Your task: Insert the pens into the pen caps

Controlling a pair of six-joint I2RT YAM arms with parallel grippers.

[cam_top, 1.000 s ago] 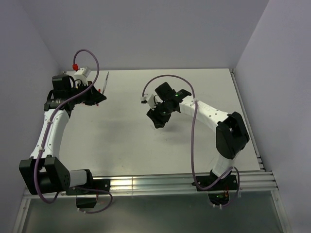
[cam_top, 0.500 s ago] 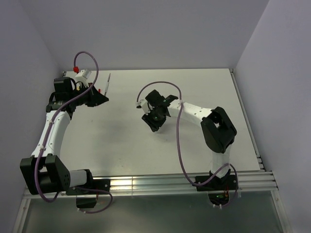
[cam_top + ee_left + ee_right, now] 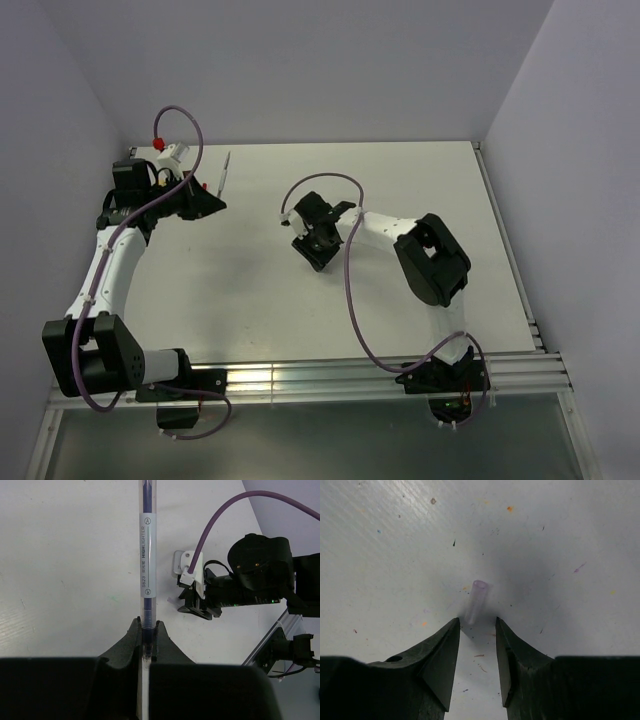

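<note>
Step in hand: pickup of the cap, ahead of mating it with the pen. The left gripper (image 3: 147,630) is clamped on the near end of a thin pen (image 3: 146,555), a clear barrel with a dark core and a printed label. The pen projects straight out beyond the fingertips and is held clear of the table (image 3: 380,540), at its far left in the top view. The right gripper (image 3: 476,625) is low over the table near the middle, jaws apart and holding nothing. A small pale translucent cap (image 3: 476,602) rests on the surface just ahead of the fingertips, its near end at the mouth of the gap and its open end pointing away. No contact between fingers and cap is evident. Whether the cap lies flat or leans cannot be told. Judgement: the next move calls for a short advance so that the fingers flank the cap body, then a light, centred closure. The cap is small and looks smooth, and an off-centre pinch could squirt it aside. Its open end must stay exposed for the pen tip.
</note>
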